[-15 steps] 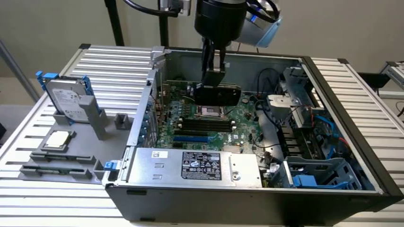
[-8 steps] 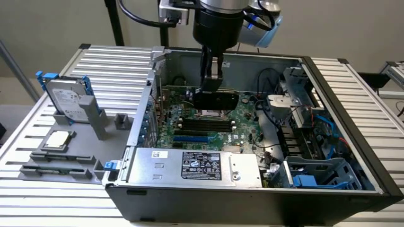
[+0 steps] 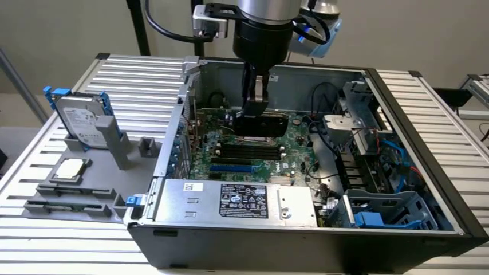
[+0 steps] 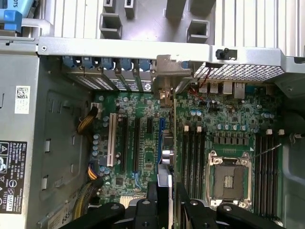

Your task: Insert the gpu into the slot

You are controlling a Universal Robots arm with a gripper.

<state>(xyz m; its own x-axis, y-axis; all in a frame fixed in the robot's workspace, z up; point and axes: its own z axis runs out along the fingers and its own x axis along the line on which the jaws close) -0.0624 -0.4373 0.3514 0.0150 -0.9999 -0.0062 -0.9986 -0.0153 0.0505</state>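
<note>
My gripper (image 3: 256,113) hangs inside the open computer case, shut on the gpu (image 3: 260,125), a small flat black card held above the green motherboard (image 3: 294,154). In the wrist view the gpu (image 4: 166,143) shows edge-on, running from my black fingers (image 4: 152,210) up to its silver bracket (image 4: 164,78) at the case's rear wall. The slot (image 4: 161,128), a narrow bright-blue strip, lies right alongside the card's edge. In the exterior view the slot (image 3: 231,169) lies bare, nearer the power supply than the card. There is no contact between card and slot.
A silver labelled power-supply box (image 3: 237,200) fills the case's front. Black memory slots (image 3: 246,151) and the CPU socket (image 4: 228,177) flank the card. A white slot (image 4: 113,139), cables (image 3: 328,123) and a blue drive cage (image 3: 382,213) crowd the case. A hard drive (image 3: 80,121) stands outside.
</note>
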